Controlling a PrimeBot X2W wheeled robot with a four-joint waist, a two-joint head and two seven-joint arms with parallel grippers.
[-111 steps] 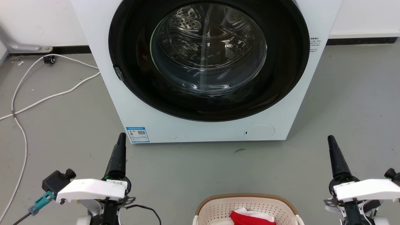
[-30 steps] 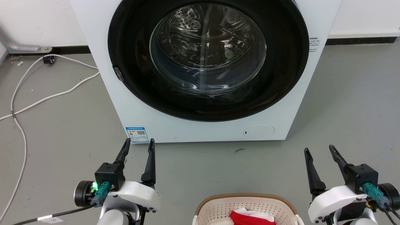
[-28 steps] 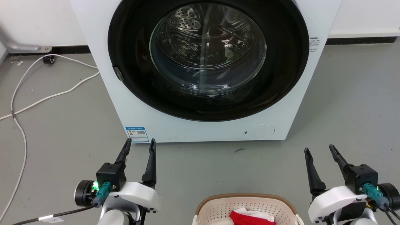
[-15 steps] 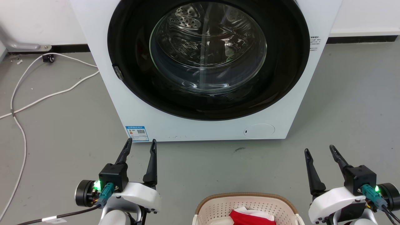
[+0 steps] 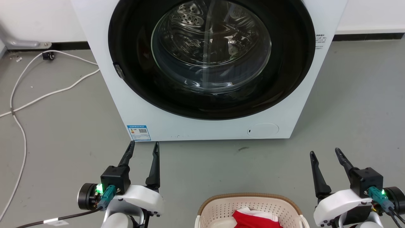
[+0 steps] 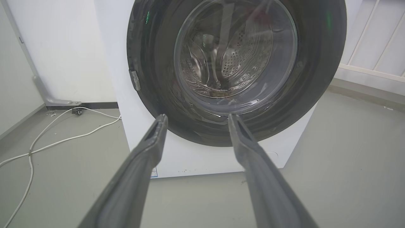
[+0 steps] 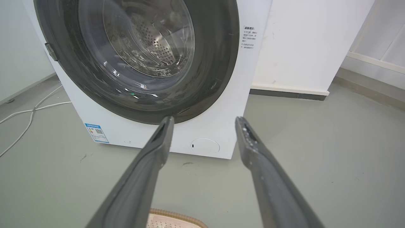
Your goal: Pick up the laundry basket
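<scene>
The laundry basket (image 5: 221,205), cream-white with perforated walls and a brown rim, sits on the floor at the bottom middle of the head view, cut off by the frame edge. A red and white cloth (image 5: 256,218) lies inside it. A sliver of its brown rim (image 7: 177,217) shows at the bottom of the right wrist view. My left gripper (image 5: 144,145) hovers open to the basket's left, fingers pointing at the washing machine. On the basket's right my right gripper (image 5: 325,153) is open too. Both are empty and apart from the basket.
A white front-loading washing machine (image 5: 208,126) with a shut round glass door (image 5: 210,47) stands straight ahead on the grey floor. White cables (image 5: 19,107) trail over the floor at the left. A wall with a dark baseboard (image 5: 367,36) runs behind.
Since 3.7 s ago both wrists have rolled and both grippers now show their fingers spread. In the last second the camera has tipped slightly; the grippers have barely moved.
</scene>
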